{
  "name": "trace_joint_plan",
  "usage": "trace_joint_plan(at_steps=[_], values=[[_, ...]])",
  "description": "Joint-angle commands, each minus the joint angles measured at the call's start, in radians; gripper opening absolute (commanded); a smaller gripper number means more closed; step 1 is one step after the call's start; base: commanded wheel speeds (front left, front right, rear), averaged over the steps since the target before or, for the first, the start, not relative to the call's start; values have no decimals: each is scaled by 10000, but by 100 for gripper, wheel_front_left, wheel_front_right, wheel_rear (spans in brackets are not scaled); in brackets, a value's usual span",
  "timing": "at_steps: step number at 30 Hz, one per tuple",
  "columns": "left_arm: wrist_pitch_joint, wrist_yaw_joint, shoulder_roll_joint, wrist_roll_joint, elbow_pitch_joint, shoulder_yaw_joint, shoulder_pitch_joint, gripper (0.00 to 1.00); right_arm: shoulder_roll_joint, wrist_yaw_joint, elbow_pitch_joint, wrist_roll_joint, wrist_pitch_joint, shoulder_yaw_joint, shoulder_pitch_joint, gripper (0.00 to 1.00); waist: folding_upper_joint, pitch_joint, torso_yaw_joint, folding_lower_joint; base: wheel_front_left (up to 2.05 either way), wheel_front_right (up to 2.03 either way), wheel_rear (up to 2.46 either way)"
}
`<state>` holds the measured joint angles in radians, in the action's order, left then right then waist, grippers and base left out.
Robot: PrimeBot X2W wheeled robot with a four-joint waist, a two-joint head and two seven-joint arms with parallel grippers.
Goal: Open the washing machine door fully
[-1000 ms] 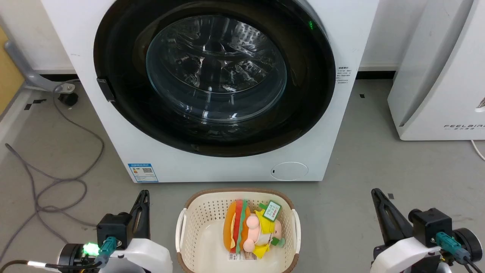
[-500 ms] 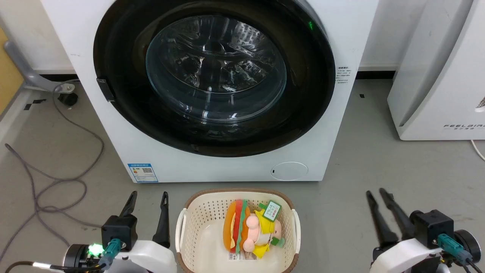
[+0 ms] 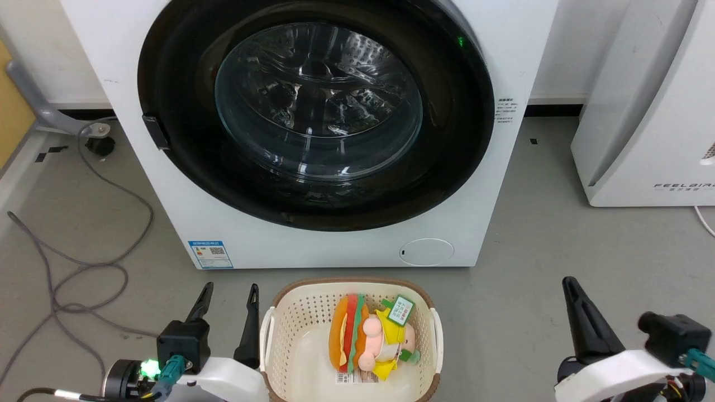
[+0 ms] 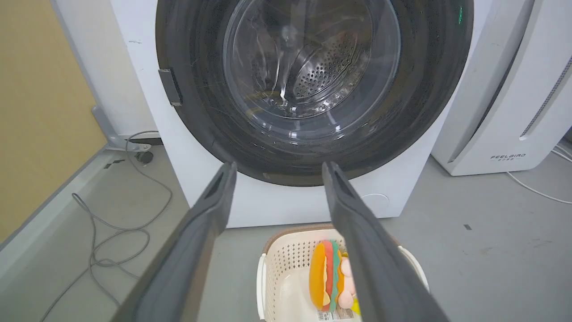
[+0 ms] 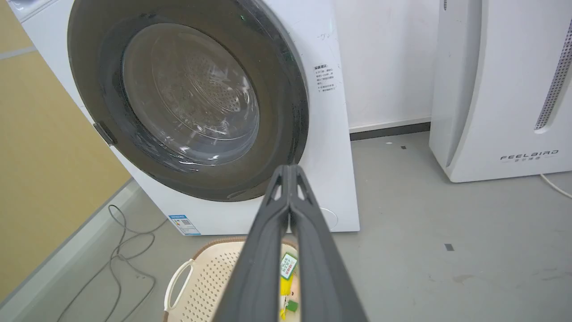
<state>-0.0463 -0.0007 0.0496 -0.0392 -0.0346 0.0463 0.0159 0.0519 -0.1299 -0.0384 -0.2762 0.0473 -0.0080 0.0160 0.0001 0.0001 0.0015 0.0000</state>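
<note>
The left tool [image 3: 230, 287] hung released, fingers spread, and the right tool [image 3: 570, 282] was clenched on nothing, a basket [image 3: 267, 335] holding a plush toy [image 3: 363, 340] on the floor between them. Beyond it the washing machine [image 3: 335, 251] stood with its door [image 3: 315, 111] shut flush: glossy black ring, bulging clear glass, steel drum behind. The pull would likely go best from the small dark tab [image 3: 155, 131] on the door's left rim, hooked firmly and swung in a wide arc clear of the basket
</note>
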Motion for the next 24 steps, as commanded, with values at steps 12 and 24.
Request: trace_joint_plan(at_steps=[12,24], values=[[-344,-49,3,-282,-145,223,-195,100,-6,-4,-516,-4122,335,-268,-339,0,-1,1,19,0,0,0,0],[-594,-77,4,-449,-140,413,-338,100,347,-4,-1295,-6632,586,-471,-1529,0,-1,159,72,0,0,0,0]])
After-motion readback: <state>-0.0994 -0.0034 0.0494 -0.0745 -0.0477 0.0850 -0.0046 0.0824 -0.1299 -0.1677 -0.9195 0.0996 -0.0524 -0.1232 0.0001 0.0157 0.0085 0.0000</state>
